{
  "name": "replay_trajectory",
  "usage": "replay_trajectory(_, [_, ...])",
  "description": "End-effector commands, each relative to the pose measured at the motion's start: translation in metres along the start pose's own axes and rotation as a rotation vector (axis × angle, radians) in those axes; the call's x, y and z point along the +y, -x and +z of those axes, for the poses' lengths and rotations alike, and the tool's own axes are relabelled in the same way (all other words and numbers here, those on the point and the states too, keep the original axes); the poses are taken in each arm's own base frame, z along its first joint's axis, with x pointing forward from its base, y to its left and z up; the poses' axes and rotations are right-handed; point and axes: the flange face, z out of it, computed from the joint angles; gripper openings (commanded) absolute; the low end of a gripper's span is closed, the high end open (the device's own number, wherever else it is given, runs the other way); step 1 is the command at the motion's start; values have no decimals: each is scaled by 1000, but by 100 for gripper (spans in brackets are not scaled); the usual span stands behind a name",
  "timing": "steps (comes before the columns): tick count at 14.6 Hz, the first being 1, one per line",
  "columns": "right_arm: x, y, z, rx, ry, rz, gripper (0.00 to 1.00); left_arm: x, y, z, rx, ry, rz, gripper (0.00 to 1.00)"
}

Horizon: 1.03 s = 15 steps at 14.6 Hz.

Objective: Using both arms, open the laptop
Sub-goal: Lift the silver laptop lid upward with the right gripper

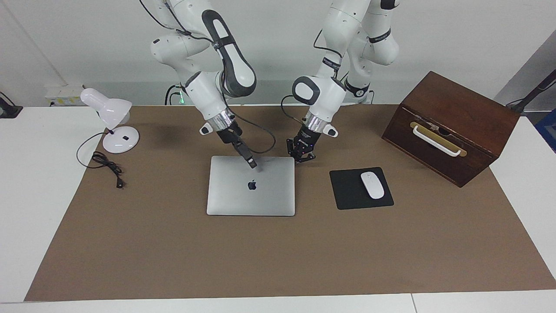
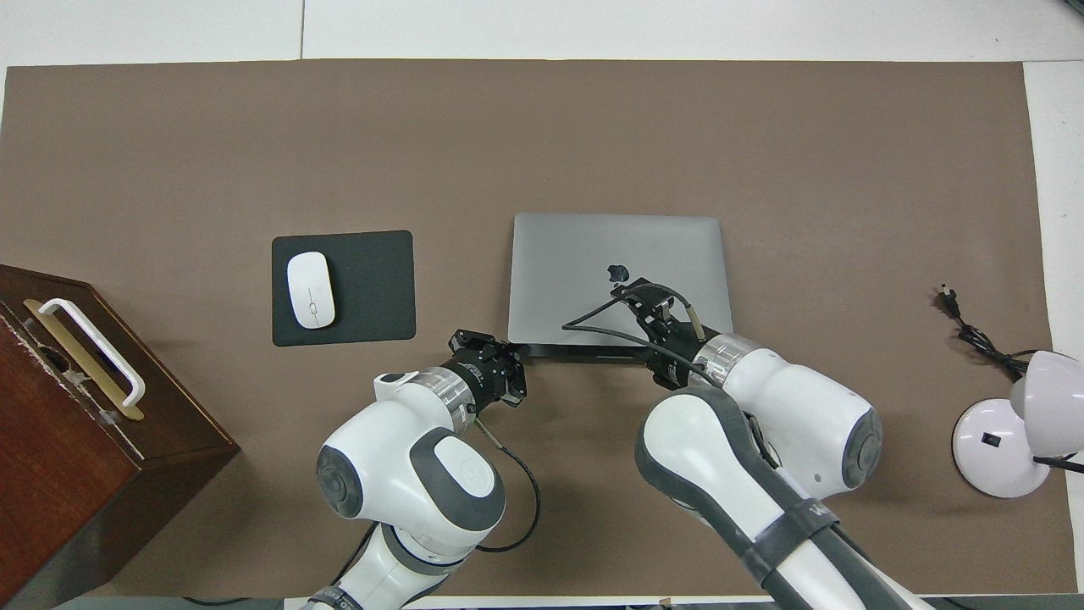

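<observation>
Left gripper (image 1: 300,157) clenched at the laptop's corner, right gripper (image 1: 251,164) over the lid: the opening is only starting.

Read as a clock face on the overhead view, the laptop (image 1: 260,195) lies flat near the middle of the brown mat (image 1: 173,252), with the black mouse pad (image 1: 347,191) at its nine o'clock. The left gripper sits at the laptop's seven o'clock corner, on the edge nearer the robots. The right gripper hangs over the lid at about four o'clock of the apple logo (image 1: 252,185); whether it is clenched or released I cannot tell. A dark slit along the six o'clock edge suggests the lid is barely cracked. Next, I judge, one arm must raise that edge toward twelve o'clock while the other steadies the base.
</observation>
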Motion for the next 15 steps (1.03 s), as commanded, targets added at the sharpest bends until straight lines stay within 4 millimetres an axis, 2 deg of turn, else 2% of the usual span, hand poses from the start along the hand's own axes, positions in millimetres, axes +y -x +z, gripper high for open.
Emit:
replay_trajectory(1, [-17,-10,4,21,-38,-9,100,0,-2,-11,-5,9,15,0])
replay_trajectory(4, [-24,-16,2,27,-52,-7,100,2,1,-7,-7,10,12,0])
replay_trajectory(10, [-45,-13,3,24,-86,-10,100,-1,1,15,12,4,22,0])
replay_trajectory(14, [-66,-13,-1,22,-126,-12,100,-3,7,23,9,1,27,0])
replay_trajectory(15, [-73,-18,-5,30,-142,-9,100,-3,6,24,11,1,26,0])
